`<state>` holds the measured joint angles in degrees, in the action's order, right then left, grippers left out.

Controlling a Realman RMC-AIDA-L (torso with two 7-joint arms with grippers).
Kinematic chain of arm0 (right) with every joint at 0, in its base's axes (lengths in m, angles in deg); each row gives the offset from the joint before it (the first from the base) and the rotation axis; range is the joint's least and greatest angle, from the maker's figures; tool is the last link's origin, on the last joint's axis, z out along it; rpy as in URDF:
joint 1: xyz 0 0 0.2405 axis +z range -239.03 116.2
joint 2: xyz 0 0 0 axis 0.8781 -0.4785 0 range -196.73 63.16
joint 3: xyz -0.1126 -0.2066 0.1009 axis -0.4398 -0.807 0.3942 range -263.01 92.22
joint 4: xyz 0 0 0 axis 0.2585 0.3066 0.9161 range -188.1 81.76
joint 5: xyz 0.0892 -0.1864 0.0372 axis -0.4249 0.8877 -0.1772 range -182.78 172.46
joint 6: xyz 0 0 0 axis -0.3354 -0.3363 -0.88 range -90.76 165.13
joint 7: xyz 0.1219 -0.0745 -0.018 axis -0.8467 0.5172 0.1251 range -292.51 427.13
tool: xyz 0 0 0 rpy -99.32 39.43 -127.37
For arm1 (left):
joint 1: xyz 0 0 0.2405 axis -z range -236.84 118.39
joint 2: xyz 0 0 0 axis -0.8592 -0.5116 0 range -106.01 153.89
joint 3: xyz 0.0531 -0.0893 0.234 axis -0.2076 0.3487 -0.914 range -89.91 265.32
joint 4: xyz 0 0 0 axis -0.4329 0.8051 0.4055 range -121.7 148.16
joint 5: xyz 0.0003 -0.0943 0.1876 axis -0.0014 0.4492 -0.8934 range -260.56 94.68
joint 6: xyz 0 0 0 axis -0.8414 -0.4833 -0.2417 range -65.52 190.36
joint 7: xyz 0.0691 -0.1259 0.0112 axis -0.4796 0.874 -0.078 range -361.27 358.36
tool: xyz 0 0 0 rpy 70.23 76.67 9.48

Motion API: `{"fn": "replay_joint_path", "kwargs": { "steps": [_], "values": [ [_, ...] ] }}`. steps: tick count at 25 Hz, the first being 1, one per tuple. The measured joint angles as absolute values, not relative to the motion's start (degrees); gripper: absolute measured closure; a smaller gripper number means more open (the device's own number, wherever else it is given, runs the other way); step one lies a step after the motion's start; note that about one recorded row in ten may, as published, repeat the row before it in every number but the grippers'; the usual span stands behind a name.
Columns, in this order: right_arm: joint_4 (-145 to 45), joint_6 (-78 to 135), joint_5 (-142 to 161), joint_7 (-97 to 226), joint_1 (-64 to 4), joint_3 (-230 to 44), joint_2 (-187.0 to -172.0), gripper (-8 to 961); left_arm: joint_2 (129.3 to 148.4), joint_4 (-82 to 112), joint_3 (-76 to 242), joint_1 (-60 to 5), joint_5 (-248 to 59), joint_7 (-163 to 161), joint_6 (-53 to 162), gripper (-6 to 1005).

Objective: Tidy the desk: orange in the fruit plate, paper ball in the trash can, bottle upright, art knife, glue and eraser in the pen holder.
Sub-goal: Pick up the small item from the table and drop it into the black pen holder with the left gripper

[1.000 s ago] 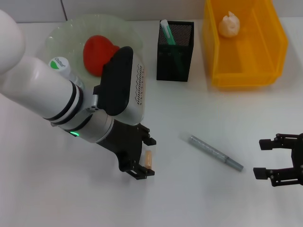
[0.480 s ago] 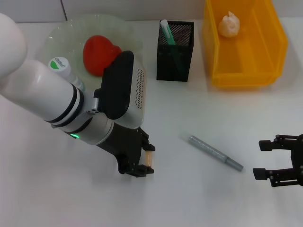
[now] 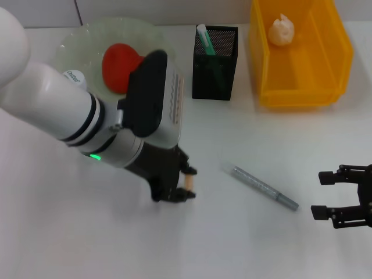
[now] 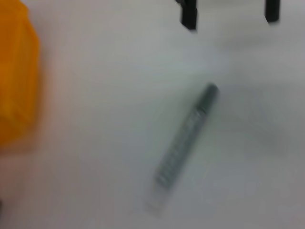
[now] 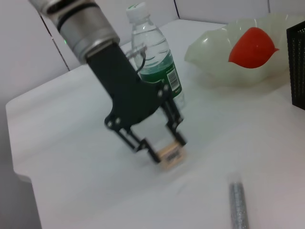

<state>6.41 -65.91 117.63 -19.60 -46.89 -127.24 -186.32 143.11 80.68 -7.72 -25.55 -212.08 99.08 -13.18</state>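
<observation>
1. Your left arm takes up much of the left half of the head view, reaching down across the front of the fruit plate point(image 3: 75, 40). The left gripper point(image 3: 179, 187) sits low over the desk point(image 3: 244, 244), and its fingers are clamped on the eraser point(image 3: 188, 183).

2. The pen holder point(image 3: 215, 55) is the relation that matters next. It stands well apart from the left gripper, farther back on the desk and a little toward your right side, just beside the plate's rim. The left arm is the nearer one to it. I judge the coming move to be a lift and a carry back toward that black mesh box, which already holds a pale green stick.

3. The right gripper point(image 3: 343, 197) is parked near the right front edge with its fingers spread apart and nothing between them.

4. The bottle point(image 5: 155, 55) stands upright just behind the left gripper. In the right wrist view it is very close to the fingers, so watch your clearance as you rise.

5. The art knife point(image 3: 265, 187) lies flat between the two grippers, its long axis running diagonally from back-left to front-right. It has not yet been picked up.

6. The eraser point(image 5: 170, 155) is a small tan block with a printed label, pinched at its sides. It appears to rest on or just above the desk, but you cannot tell which. Its short, squat shape should carry steadily.
</observation>
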Motion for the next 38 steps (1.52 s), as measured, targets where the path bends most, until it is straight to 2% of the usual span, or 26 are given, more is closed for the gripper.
{"fn": "replay_joint_path", "kwargs": {
  "steps": [4,12,22,38],
  "values": [
    [6.21,-65.89,117.63,-19.61,-46.89,-127.06,-186.31,119,142.99,83.77,-5.71,-26.34,-207.10,98.91,-8.26,581],
    [5.30,-65.65,117.49,-19.62,-46.37,-127.36,-186.19,119,143.10,82.79,-6.70,-25.15,-198.84,100.95,17.46,559],
    [4.83,-65.56,117.55,-19.97,-45.39,-127.41,-186.14,120,143.12,70.65,-6.42,-18.18,-195.68,100.71,28.27,532],
    [4.83,-65.56,117.63,-21.15,-44.80,-127.41,-186.14,119,143.12,67.92,-7.92,-17.43,-194.88,100.41,31.56,488]
  ]
}}
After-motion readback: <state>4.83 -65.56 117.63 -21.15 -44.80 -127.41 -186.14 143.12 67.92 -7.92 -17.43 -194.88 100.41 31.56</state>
